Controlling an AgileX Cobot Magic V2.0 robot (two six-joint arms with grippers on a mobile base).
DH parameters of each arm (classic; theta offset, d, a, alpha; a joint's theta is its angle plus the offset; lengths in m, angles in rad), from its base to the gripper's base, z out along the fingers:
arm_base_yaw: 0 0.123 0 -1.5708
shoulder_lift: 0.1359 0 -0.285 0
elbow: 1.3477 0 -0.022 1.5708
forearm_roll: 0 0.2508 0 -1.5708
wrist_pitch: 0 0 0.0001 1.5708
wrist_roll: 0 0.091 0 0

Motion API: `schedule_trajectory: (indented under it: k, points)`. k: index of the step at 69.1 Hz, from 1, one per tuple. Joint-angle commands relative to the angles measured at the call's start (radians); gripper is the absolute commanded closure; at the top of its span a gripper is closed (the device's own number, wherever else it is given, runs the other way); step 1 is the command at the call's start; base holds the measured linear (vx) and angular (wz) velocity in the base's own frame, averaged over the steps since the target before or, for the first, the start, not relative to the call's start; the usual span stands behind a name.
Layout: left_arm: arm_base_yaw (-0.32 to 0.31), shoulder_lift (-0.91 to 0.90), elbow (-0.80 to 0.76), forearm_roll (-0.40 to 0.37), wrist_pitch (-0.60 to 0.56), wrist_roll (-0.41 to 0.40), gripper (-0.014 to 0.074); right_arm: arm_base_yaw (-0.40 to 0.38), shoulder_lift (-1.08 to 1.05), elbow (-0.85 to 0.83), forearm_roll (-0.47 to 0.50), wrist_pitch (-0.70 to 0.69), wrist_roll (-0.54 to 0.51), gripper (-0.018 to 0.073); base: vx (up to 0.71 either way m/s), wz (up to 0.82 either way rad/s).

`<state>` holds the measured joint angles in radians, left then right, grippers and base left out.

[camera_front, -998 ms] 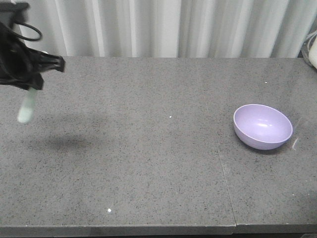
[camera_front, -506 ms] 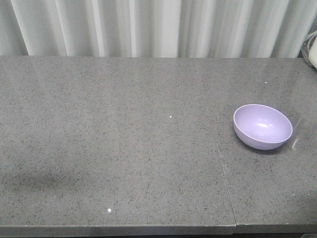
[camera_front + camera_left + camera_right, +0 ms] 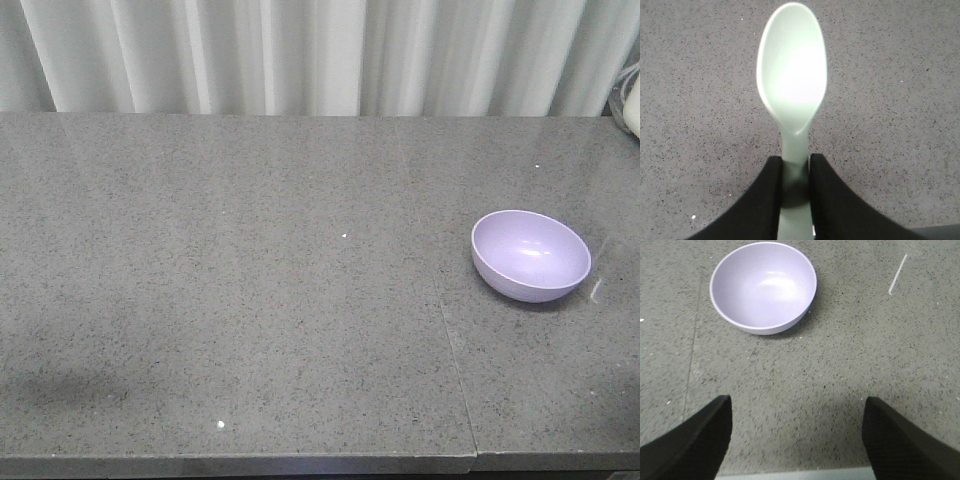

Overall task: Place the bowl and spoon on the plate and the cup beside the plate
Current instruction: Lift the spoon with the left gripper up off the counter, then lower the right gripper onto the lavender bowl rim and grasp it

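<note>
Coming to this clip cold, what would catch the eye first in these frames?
A lone, empty lavender bowl sits at the right of the grey stone counter, in front of white curtains. In the left wrist view the mint-green spoon fills the frame, its handle pinched in the left gripper over the counter. The right gripper hangs open short of the bowl; no plate or cup shows.

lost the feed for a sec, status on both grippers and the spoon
Left gripper shut on spoon. Right gripper open, empty; bowl upright on table ahead of it. Plate and cup not in view; nothing between right gripper and bowl.
</note>
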<state>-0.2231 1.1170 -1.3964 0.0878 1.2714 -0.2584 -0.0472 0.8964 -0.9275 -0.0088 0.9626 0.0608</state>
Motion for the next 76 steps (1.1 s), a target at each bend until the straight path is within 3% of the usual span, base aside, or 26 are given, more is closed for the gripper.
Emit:
schedule_trajectory:
  k: [1, 34, 58, 76]
  points:
    - [0.001, -0.017, -0.022, 0.002, -0.058, -0.001, 0.0604, -0.006, 0.064, -0.036, -0.041, -0.121, 0.037, 0.0024, 0.0, 0.0]
    - [0.001, -0.017, -0.022, 0.002, -0.047, -0.001, 0.0603, -0.007, 0.495, -0.283, -0.054, -0.245, 0.03, 0.0024, 0.0, 0.0]
    - [0.001, -0.017, -0.022, 0.002, -0.047, -0.001, 0.0603, -0.007, 0.699, -0.305, -0.078, -0.365, 0.035, 0.0024, 0.0, 0.0]
    - [0.001, -0.017, -0.022, 0.002, -0.047, -0.001, 0.0603, -0.007, 0.791, -0.305, -0.075, -0.376, 0.041, 0.0027, 0.0, 0.0]
